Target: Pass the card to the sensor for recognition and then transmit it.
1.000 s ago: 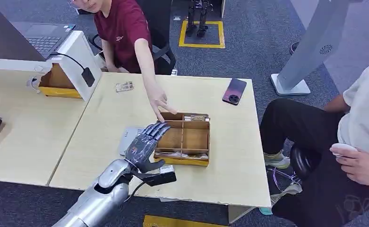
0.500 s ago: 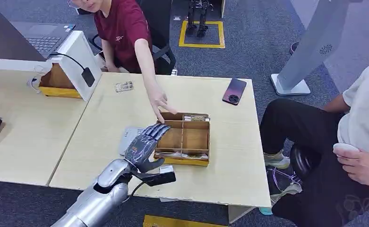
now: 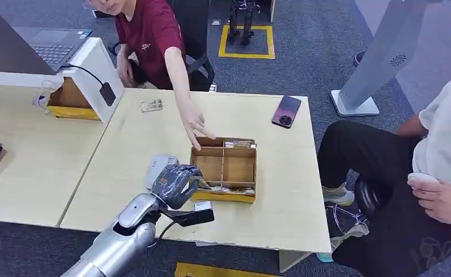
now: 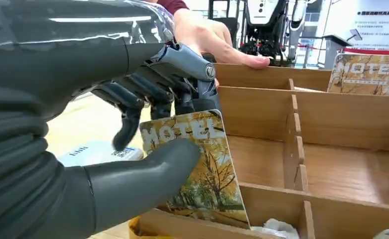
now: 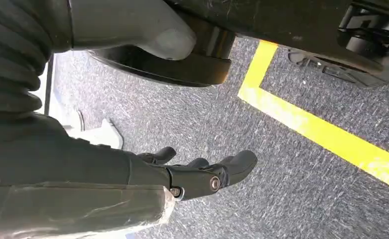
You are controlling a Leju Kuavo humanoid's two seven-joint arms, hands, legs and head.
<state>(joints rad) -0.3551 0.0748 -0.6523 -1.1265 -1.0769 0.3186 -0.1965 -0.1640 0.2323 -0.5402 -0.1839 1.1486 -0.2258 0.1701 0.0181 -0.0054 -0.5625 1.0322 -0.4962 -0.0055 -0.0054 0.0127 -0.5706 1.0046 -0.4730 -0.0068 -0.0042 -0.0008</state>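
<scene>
Now the robot's dark many-fingered left hand point(image 3: 175, 183), lower centre of the head view, has gone from flat and spread over the box's near-left corner to curled shut — thumb and fingers pinch a printed hotel key card with an autumn-tree picture point(image 4: 198, 167), which stands tilted in the front row of the compartmented wooden box point(image 3: 239, 168). By my reading the card is gripped but not yet lifted; the pass to the sensor is still to come.

Count, near to far:
- Robot hands, two — the left as above; the right hand point(image 5: 202, 175) hangs over grey carpet, fingers loosely apart, holding nothing.
- Hotel cards seen for certain, two: the gripped one, and a second hotel card point(image 4: 369, 74) standing at the box's far-right corner.
- Wooden box on this table, one; a person's hand point(image 3: 197, 127) rests at its far rim.
- Pale grey flat sensor pad point(image 3: 157, 168), one, just left of the box, partly behind the hand.
- Dark red phone point(image 3: 286, 111), one, upper right of the tabletop.
- People, two.
</scene>
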